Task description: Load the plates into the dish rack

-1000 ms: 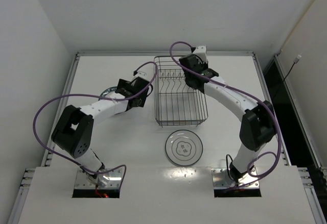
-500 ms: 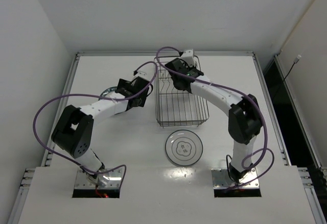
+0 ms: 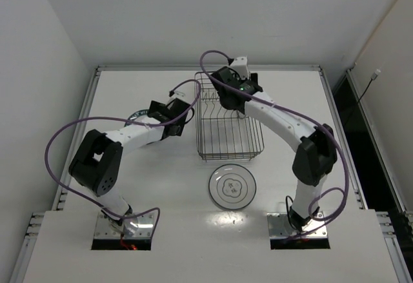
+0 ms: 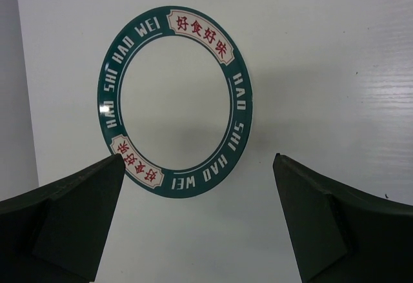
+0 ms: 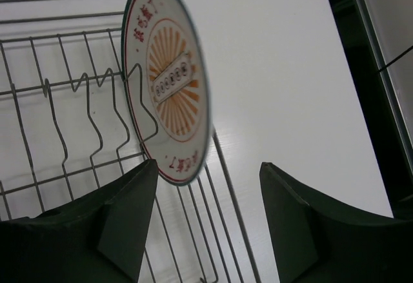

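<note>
Released, the left gripper (image 4: 198,167) hangs over a teal-ringed plate (image 4: 174,102) lying flat on the bench (image 4: 335,70). The right gripper (image 5: 208,167), likewise released, faces an orange-patterned plate (image 5: 171,83) standing on edge in the dish rack (image 3: 230,156). Only the overhead view shows a third plate (image 3: 232,186) on the bench beside the rack.

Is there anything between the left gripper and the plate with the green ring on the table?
Nothing visible. The left gripper is open, and the green-ringed plate lies flat on the table directly in front of it, with no object in the gap between them.
</note>
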Motion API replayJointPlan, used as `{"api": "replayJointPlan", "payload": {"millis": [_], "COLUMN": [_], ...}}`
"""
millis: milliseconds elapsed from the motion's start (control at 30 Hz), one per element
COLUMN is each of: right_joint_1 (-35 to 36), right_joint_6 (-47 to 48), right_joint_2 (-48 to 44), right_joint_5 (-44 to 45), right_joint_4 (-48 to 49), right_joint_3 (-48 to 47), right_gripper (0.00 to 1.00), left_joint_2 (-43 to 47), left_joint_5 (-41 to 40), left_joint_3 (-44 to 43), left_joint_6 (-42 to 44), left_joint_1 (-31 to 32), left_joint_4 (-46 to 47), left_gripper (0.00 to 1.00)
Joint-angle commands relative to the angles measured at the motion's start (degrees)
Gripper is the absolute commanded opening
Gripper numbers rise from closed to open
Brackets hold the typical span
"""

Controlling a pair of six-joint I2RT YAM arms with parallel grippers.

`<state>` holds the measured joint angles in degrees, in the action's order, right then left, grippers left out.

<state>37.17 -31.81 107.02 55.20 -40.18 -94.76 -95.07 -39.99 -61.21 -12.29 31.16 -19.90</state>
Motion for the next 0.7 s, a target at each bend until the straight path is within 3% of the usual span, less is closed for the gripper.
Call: {"api": "replayJointPlan", "payload": {"millis": [0,100,300,400,500,600,667], "right_joint_1": [1.2,2.5,4.3,4.3,4.8,6.2,6.7], "right_joint_6": [-0.5,-0.5,-1.6,-4.2,-7.4,-12.4,-14.8], "right_joint_2": [-10.3,-22.2,-49.5,-56.7,-66.1,-72.8,-75.3], "right_joint_5": [2.5,-0.2,-20.7,-27.8,-38.6,-40.7,-41.5], "right_joint_4": [-2.4,-1.8,2.7,1.7,6.6,9.0,9.0], "right_joint_3": [-0.4,7.0,32.3,40.7,50.8,57.7,60.6], "right_gripper": [0.62,0.63,0.64,0.64,0.64,0.64,0.63], "left_joint_2": [-1.8,-3.8,-7.7,-8.9,-10.3,-12.5,-13.9], "left_joint_5": [-2.7,-4.0,-6.8,-7.4,-7.4,-6.9,-5.2], "left_joint_3": [0.3,0.3,0.2,0.8,1.7,1.7,1.7], "left_joint_6": [-0.6,-1.2,-2.3,-2.3,-2.3,-1.5,-1.5], "left_joint_1": [0.2,0.2,0.2,0.2,0.2,0.2,-0.5], "left_joint_4": [2.1,2.1,2.6,4.5,6.5,7.1,7.1], "left_gripper": [0.99,0.99,0.99,0.99,0.99,0.99,0.93]}}
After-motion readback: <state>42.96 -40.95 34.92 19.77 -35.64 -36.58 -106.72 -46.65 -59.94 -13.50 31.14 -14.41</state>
